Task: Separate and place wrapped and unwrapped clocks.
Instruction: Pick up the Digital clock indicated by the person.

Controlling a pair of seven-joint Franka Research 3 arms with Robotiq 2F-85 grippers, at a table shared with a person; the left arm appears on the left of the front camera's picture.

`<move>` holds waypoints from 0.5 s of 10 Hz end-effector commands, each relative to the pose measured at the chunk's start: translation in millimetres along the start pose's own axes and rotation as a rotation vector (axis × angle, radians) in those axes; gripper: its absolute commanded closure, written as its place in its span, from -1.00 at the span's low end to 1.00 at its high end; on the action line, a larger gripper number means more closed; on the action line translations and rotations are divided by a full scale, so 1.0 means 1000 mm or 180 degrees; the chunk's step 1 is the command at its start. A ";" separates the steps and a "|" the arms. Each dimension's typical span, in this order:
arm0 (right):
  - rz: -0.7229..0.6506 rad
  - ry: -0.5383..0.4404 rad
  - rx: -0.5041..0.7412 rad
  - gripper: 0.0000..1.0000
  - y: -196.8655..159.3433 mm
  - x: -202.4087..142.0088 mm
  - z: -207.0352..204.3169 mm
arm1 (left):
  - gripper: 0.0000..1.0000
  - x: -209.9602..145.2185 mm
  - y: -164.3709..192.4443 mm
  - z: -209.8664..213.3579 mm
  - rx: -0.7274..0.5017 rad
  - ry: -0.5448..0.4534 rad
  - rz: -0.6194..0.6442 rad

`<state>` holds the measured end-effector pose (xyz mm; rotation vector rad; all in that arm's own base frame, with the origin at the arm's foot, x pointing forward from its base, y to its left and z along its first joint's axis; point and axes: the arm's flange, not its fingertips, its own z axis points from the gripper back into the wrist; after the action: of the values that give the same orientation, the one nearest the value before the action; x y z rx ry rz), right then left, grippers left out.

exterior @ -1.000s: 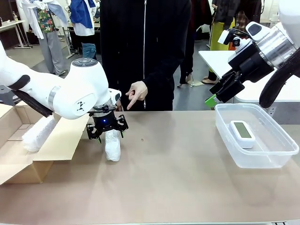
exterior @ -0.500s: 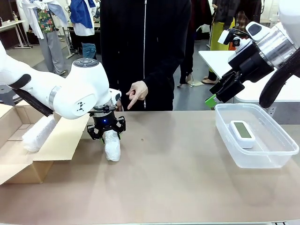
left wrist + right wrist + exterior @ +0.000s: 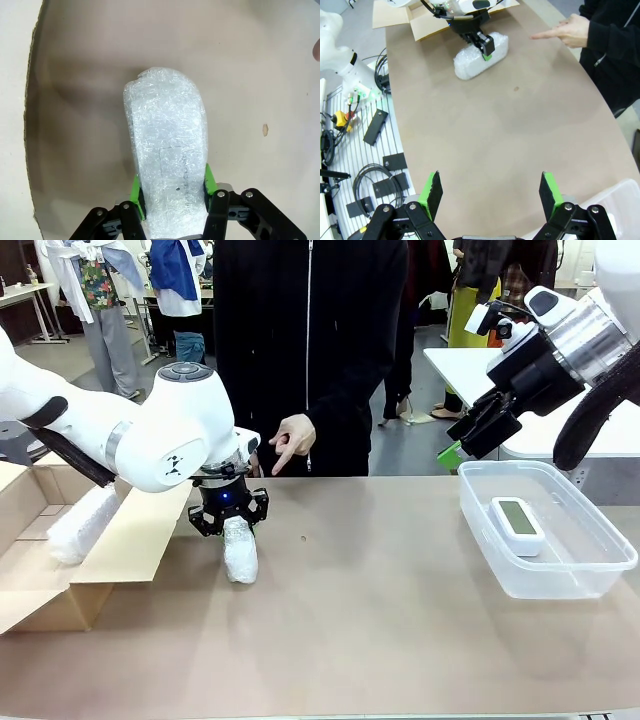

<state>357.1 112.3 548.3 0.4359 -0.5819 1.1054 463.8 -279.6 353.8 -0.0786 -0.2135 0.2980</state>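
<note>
With one wrapped bundle boxed at left and the bare clock binned right, my left gripper clamps the last bundle — right gripper agape.

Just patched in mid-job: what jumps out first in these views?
The left tool is shut on a bubble-wrap bundle lying on the table, left of centre, with a person's hand pointing down just behind it. A second bundle lies in the cardboard box at far left. At right, the bare clock sits in the clear tub, and the right tool hangs open above.
</note>
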 end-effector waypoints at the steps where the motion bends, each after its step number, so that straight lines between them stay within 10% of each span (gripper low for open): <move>1: 0.0049 0.0024 0.0024 -1.00 -0.002 -0.001 0.002 | 1.00 0.005 0.002 0.037 0.0088 -0.0114 0.0076; 5: 0.0049 0.0024 0.0024 -1.00 -0.002 -0.001 0.002 | 1.00 -0.029 0.008 0.171 -0.0190 -0.0015 -0.0604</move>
<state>357.2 112.2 548.2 0.4360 -0.5817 1.1052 406.9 -280.6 493.2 -0.0974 -0.2644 0.1393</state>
